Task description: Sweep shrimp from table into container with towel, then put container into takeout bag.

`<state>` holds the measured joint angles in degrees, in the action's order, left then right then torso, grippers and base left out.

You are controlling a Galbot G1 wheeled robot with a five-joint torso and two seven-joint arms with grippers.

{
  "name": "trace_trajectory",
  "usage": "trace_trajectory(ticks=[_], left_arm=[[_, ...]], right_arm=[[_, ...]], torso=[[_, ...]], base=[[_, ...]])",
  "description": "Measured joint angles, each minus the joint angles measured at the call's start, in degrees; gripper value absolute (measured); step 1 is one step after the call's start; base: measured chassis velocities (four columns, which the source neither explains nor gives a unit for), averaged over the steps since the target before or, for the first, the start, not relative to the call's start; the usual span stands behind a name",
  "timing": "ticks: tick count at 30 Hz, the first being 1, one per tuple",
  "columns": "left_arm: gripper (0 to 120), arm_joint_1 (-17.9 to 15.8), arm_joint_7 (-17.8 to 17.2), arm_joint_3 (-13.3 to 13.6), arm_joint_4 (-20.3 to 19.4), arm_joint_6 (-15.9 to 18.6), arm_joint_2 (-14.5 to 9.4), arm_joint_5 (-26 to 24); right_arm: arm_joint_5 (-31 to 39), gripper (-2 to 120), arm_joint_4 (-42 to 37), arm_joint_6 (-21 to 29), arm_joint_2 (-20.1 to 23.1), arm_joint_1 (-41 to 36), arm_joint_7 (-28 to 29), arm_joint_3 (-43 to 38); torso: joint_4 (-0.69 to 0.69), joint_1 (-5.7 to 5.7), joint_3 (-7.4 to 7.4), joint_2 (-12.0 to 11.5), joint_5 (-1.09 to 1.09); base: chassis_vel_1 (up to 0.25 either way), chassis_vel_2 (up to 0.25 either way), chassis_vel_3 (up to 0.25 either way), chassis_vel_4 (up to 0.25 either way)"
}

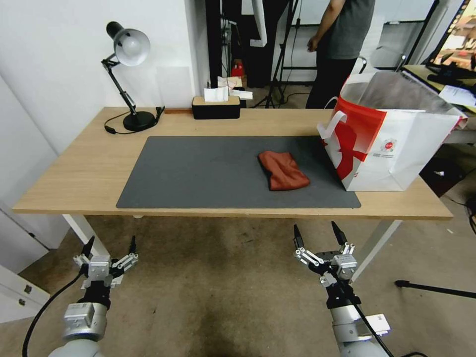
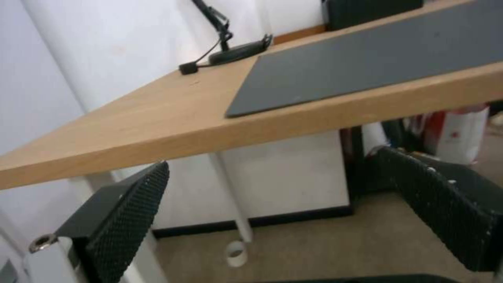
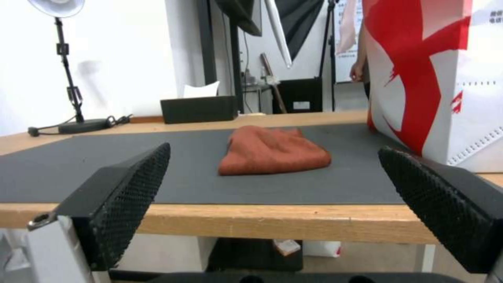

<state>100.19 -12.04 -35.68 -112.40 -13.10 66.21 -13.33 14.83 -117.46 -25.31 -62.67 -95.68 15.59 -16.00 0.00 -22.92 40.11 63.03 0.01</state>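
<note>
The towel (image 1: 283, 170) lay on the dark mat (image 1: 198, 173) of the bench (image 1: 89, 168), right of centre and just beside the takeout bag (image 1: 396, 144), which stood upright at the right end with its mouth open. The cloth was roughly folded, its long axis running diagonally from the far left toward the near right. The right pincer (image 1: 320, 237) hung above and in front of the bench's near edge, jaws spread wide and holding nothing; the towel lay almost straight ahead of it and below its level. The left pincer (image 1: 110, 246), also spread wide and empty, hung low before the bench's left end, well apart from the towel. In my judgement the right arm was the nearer and better placed for the cloth. Shrimp and container could not be made out on the bench.
</note>
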Motion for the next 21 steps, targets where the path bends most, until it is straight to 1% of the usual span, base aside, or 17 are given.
trace_trajectory(ticks=[2,3,4,6,7,9,18,20,21], left_arm=[[100,-0.2,0.4,0.1,0.0,-0.1,-0.1,-0.5],[100,-0.7,1.5,0.2,0.0,-0.9,-0.2,-1.9],[100,-0.7,1.5,0.2,0.0,-0.9,-0.2,-1.9],[100,-0.9,3.1,0.5,0.3,-1.7,-0.4,-3.6],[100,-0.9,3.1,0.5,0.3,-1.7,-0.4,-3.6],[100,-1.3,4.3,0.9,0.9,-2.9,-0.4,-5.0],[100,-2.5,5.9,1.2,2.1,-5.3,-0.4,-6.4],[100,-3.2,6.5,1.3,2.5,-6.6,-0.4,-6.9],[100,-3.2,6.5,1.3,2.5,-6.6,-0.4,-6.9]], right_arm=[[0.3,100,-0.1,0.2,0.0,0.1,0.0,0.0],[1.0,100,-0.5,0.9,0.1,0.2,0.0,0.0],[1.0,100,-0.5,0.9,0.1,0.2,0.0,0.0],[1.5,100,-0.5,1.4,0.1,0.2,-0.1,0.1],[1.5,100,-0.5,1.4,0.1,0.2,-0.1,0.1],[1.7,100,-0.3,1.9,0.1,0.2,-0.3,0.3],[2.8,100,-0.1,3.0,0.3,0.3,-1.1,0.4],[3.0,100,-0.1,3.3,0.1,0.4,-1.5,0.4],[3.0,100,-0.1,3.3,0.1,0.4,-1.5,0.4]], torso=[[0.00,0.00,0.00,0.0,0.00],[-0.01,0.00,0.00,0.0,0.00],[-0.01,0.00,0.00,0.0,0.00],[-0.01,0.00,0.00,0.0,0.00],[-0.01,0.00,0.00,0.0,0.00],[0.00,0.00,0.00,0.0,-0.01],[0.00,0.00,0.00,0.0,-0.01],[0.00,0.00,0.00,0.0,-0.01],[0.00,0.00,0.00,0.0,-0.01]], base=[[0.000,0.000,0.000,0.000],[0.000,0.000,0.000,0.000],[0.000,0.000,0.000,0.000],[0.000,0.000,0.000,0.000],[0.000,0.000,0.000,0.000],[0.000,0.000,0.000,0.000],[0.000,0.000,0.000,0.000],[0.000,0.000,0.000,0.000],[0.000,0.000,0.000,0.000]])
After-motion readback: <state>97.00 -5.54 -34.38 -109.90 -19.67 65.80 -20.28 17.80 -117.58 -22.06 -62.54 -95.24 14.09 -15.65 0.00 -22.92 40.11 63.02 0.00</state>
